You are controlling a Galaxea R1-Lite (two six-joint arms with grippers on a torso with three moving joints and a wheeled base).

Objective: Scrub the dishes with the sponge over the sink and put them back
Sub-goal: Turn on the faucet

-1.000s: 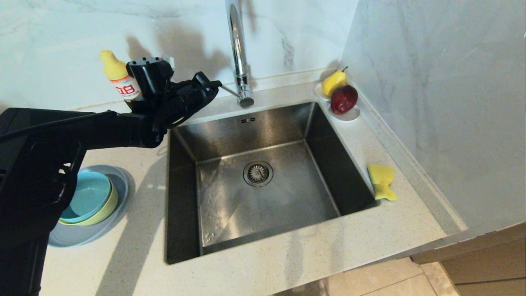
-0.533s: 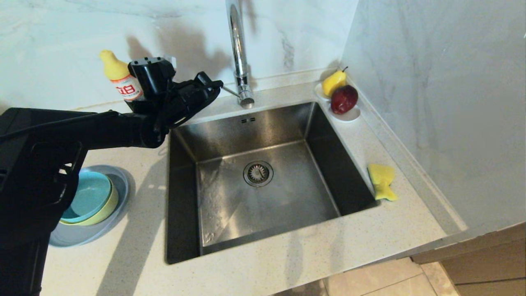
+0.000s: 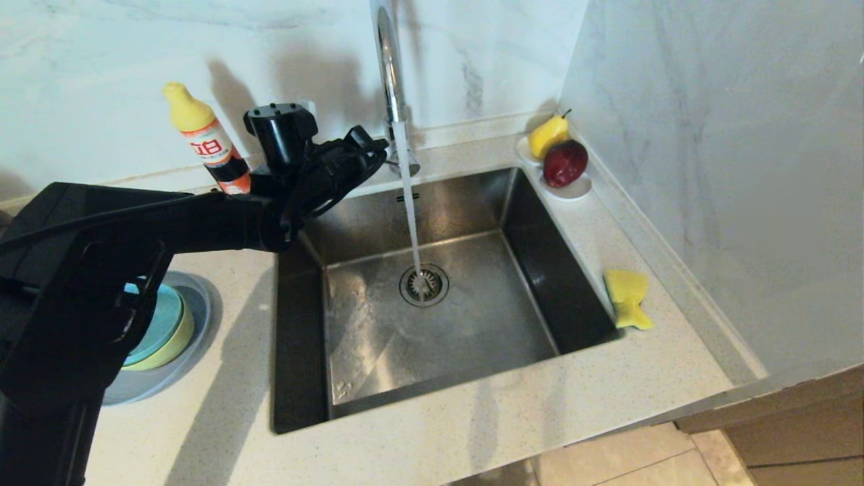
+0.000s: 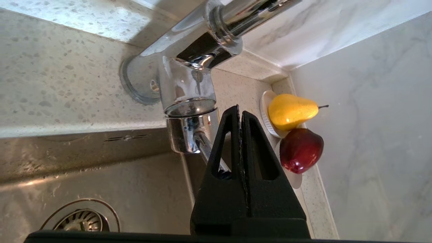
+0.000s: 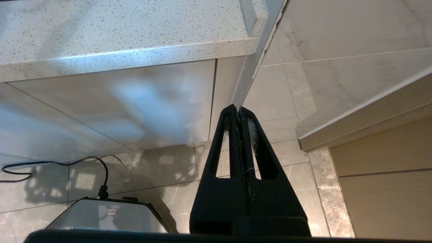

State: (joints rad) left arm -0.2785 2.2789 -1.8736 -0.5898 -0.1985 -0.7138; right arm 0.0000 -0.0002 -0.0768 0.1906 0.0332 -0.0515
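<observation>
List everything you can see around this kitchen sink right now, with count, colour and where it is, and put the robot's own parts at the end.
sink: one, brushed steel, set in the speckled counter.
faucet: one, chrome, behind the sink, water running onto the drain strainer.
sponge: one, yellow, on the counter right of the sink.
teal bowl: one, nested in the yellow-green bowl.
plate: one, grey-blue, under the bowls, left of the sink.
bottle: one, yellow cap, red-and-white label, against the back wall.
pear: one, yellow, on the white dish in the back right corner.
apple: one, dark red, same dish.
left gripper: black, shut, by the faucet's lever.
right gripper: black, shut, parked below the counter edge.
</observation>
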